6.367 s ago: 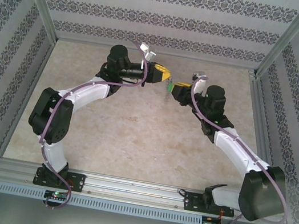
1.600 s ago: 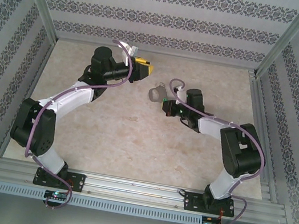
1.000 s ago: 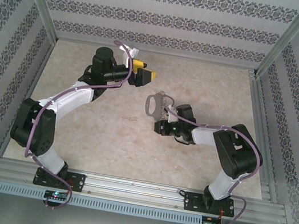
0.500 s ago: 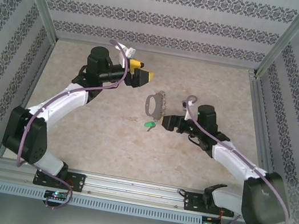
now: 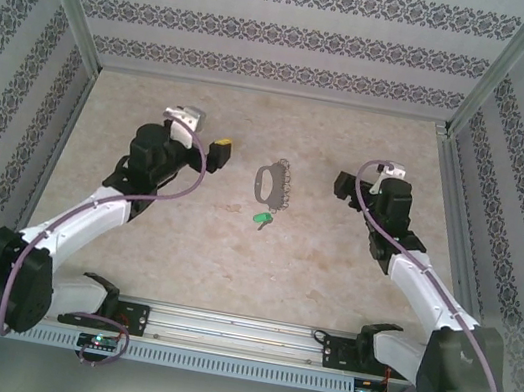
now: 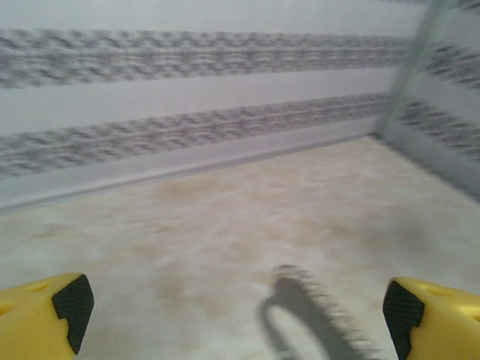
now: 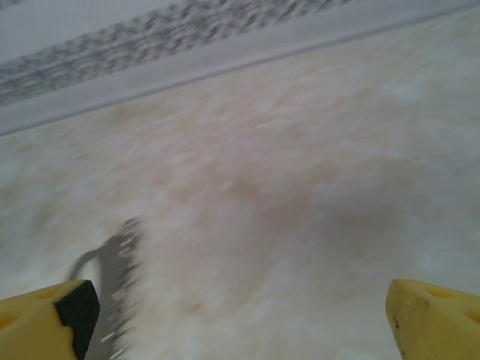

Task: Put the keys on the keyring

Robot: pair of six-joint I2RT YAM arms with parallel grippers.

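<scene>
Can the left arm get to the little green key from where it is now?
Probably yes. The green key lies on the table just in front of the keyring; the left pincer is open, with nothing between it and the key.

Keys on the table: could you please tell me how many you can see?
1. The green-headed key lies on the table, just on the near side of the keyring. I cannot tell whether they touch.
</scene>
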